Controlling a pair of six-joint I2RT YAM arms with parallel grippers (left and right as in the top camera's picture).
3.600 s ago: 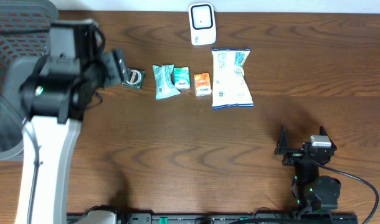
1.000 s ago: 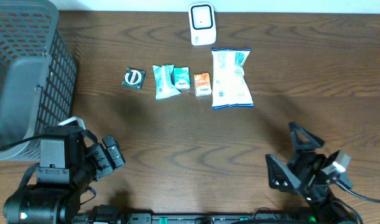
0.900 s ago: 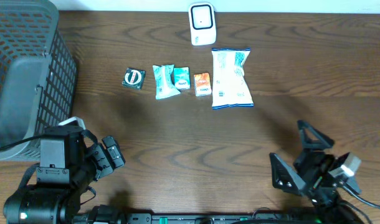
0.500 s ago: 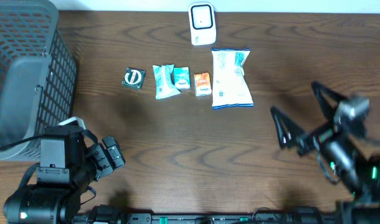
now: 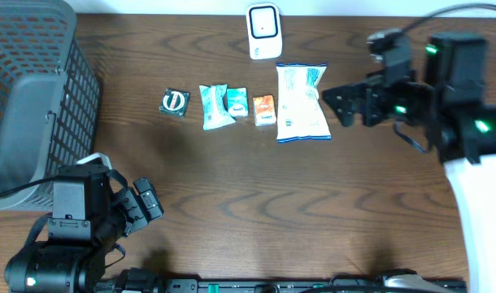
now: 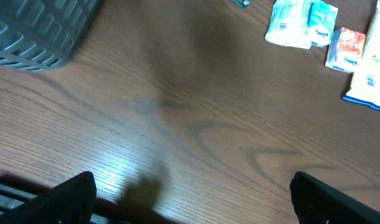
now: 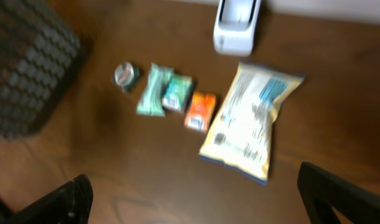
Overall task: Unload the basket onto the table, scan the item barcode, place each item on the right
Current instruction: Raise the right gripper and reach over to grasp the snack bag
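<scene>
White bag (image 5: 301, 102) is lying at the table's (image 5: 248, 187) 12 o'clock, just under the scanner (image 5: 263, 31). Right gripper (image 5: 333, 106) is hovering released at the bag's 3 o'clock. Left gripper (image 5: 145, 203) is sitting released at 7 o'clock.

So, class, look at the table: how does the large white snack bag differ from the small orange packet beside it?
Size: the white snack bag is far larger than the orange packet. Colour: the bag is white with blue print; the packet is orange. Place: the bag ends the row on the right; the packet lies just left of it, beside a teal packet. Both lie flat on the wooden table.
</scene>
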